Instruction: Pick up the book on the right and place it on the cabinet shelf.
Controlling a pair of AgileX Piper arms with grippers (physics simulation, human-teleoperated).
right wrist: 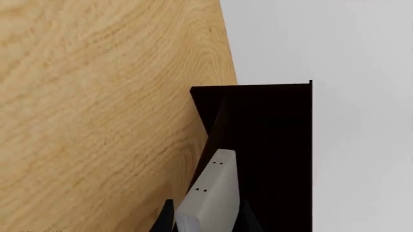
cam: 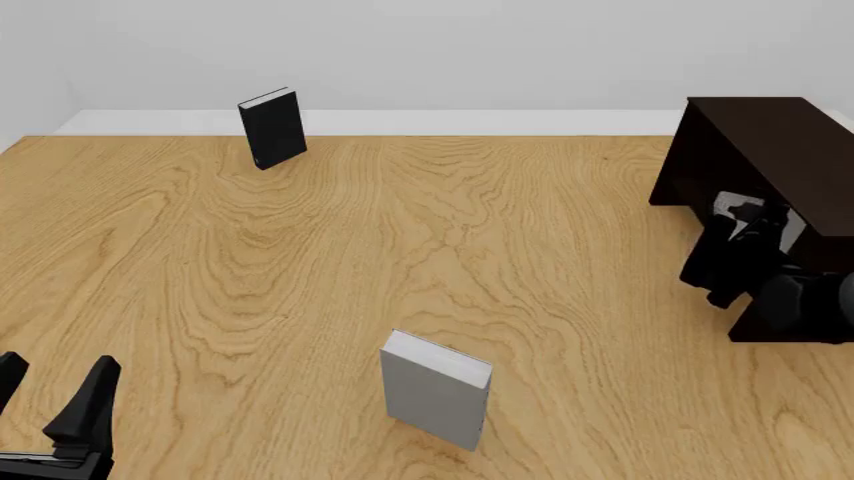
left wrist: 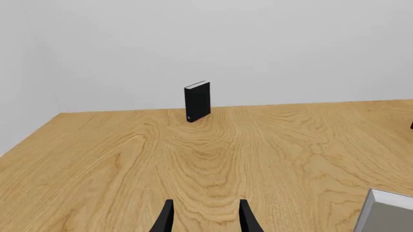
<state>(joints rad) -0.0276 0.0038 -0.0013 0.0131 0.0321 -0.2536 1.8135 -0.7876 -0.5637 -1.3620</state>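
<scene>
- Released between the open right gripper [right wrist: 205, 220] fingers, the book [right wrist: 210, 193] is in place on the cabinet shelf [right wrist: 271, 145].
- Left gripper [left wrist: 204, 217] is parked, fingers apart, holding nothing.

table [cam: 561, 300]: light oak grain | cabinet [cam: 767, 140]: very dark brown | book [right wrist: 210, 200]: light grey | black book [cam: 272, 128]

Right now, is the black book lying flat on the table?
No, the black book stands upright on the table, far from both arms.
</scene>
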